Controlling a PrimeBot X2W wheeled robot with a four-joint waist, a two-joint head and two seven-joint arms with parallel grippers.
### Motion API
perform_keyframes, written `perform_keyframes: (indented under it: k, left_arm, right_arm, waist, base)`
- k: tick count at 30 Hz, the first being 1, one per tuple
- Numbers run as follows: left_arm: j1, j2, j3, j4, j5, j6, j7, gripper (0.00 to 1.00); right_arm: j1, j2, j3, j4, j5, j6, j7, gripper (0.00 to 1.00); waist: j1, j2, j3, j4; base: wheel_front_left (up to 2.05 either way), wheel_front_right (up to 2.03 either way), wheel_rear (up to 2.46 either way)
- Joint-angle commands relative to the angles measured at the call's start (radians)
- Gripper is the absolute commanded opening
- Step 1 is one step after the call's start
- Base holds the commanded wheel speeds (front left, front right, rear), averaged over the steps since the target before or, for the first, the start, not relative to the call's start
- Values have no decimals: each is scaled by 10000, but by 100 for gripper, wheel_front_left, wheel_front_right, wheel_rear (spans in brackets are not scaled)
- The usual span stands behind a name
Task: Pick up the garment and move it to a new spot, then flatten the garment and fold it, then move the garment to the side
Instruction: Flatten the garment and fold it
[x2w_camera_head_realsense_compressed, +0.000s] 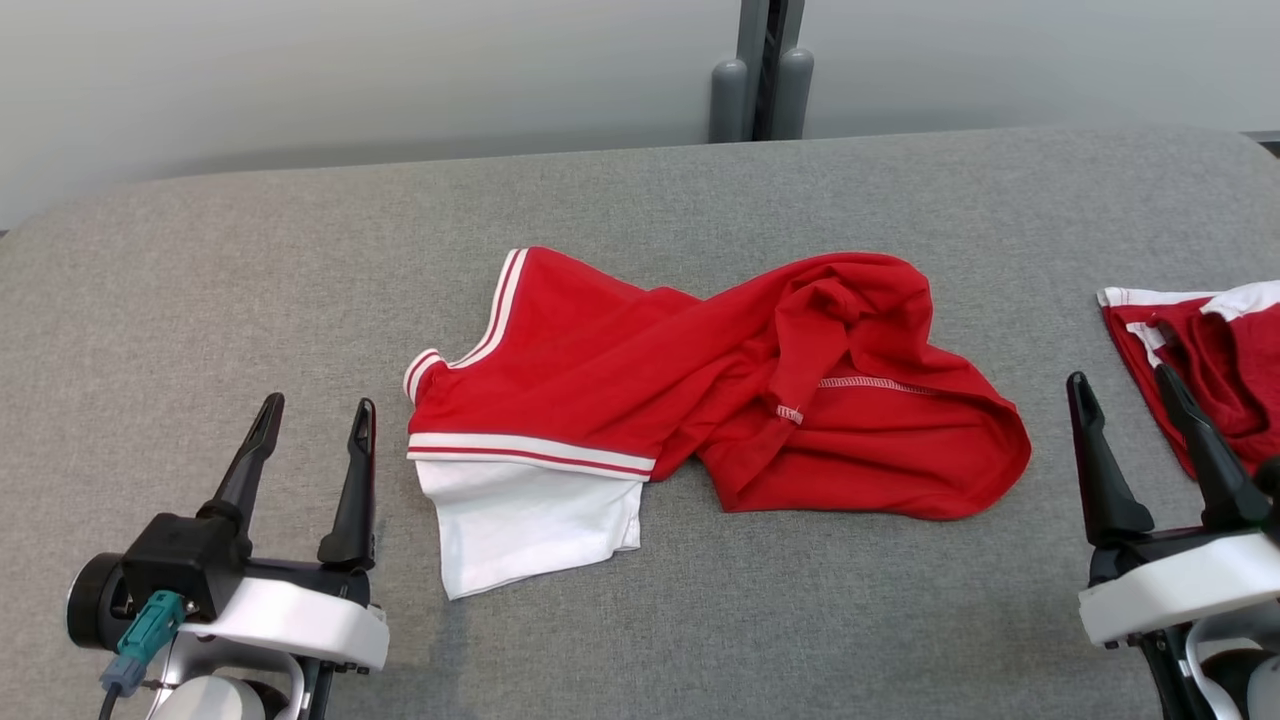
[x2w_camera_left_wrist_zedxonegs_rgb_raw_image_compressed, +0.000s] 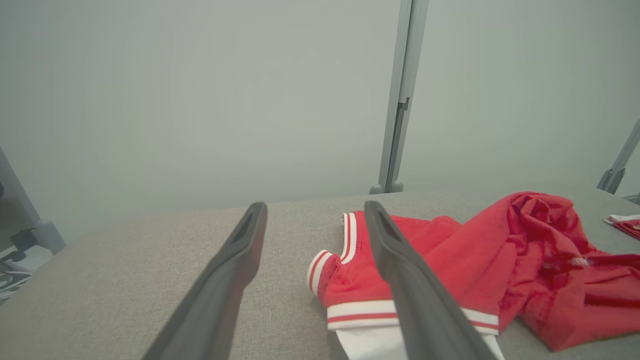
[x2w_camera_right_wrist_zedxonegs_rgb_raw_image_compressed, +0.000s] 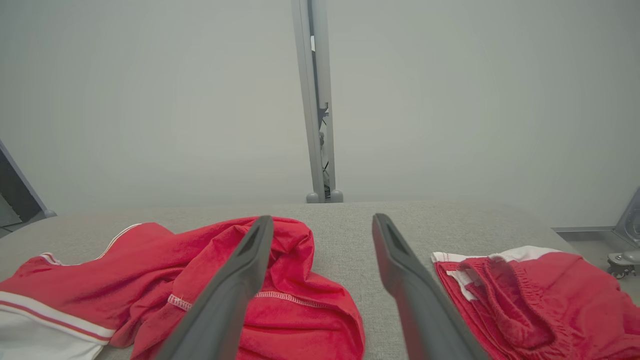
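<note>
– Though not yet laid hold of, plainly the object of the first step: the red garment (x2w_camera_head_realsense_compressed: 700, 400), crumpled at the middle of the grey surface (x2w_camera_head_realsense_compressed: 200, 280), between the two arms and touching neither

– Agreed; nothing lifted, flattened or folded, judging by the heap; left half fairly flat, with striped trim and a white panel toward the near edge; right half bunched and turned over on itself, with hem stitching on show

– And the left pincer (x2w_camera_head_realsense_compressed: 318, 403)?

– Wide open and empty; well above the surface by the near left corner, fingers pointing away across the surface, just beside the white panel but clear of it

– Right pincer (x2w_camera_head_realsense_compressed: 1121, 376)?

– Likewise spread wide, gripping nothing; well above the surface at the near right, fingers aimed forward, between the bunched end of the garment and a second red-and-white garment (x2w_camera_head_realsense_compressed: 1225, 350) at the right edge; not touching that second piece, merely passing in front of it

– Next move, then?

– Probably reaching inward and down with one or both arms, then closing on a firm fold of cloth rather than a loose single layer; best to take the bunched right end and the striped left edge well apart, so as to lift without more tangling; worth keeping the right pincer off the neighbouring piece, lest dragged along; after that, carrying over to a bare stretch of the surface with room for spreading out
</note>
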Motion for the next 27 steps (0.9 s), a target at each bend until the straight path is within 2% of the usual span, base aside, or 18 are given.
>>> perform_keyframes:
  k: [1, 11, 15, 21, 27]
  left_arm:
    - [71, 78, 36, -75, -41, 72, 45, 100]
    - [71, 143, -2, -448, -9, 220, 212, 100]
    - [-130, 112, -55, -565, 19, 208, 226, 100]
    - [-454, -51, -203, -588, 39, 139, 147, 100]
    - [-894, -304, -420, -182, 11, -67, -60, 100]
  right_arm:
    - [118, 11, -42, -153, -137, 1, 86, 100]
    - [297, 160, 95, -737, -409, 1, 444, 100]
    - [-45, -36, 234, -729, -590, 1, 623, 100]
    - [-1099, -624, 1160, -234, -518, 1, 1605, 100]
    - [-2515, -1288, 2522, 952, -113, 0, 2835, 100]
  waist:
    - [0, 0, -10, -13]
    - [0, 0, 101, 61]
    - [0, 0, 318, 263]
    - [0, 0, 913, 800]
    - [0, 0, 1592, 1411]
  base:
    - [0, 0, 0]
    - [0, 0, 0]
    - [0, 0, 0]
    - [0, 0, 0]
    - [0, 0, 0]
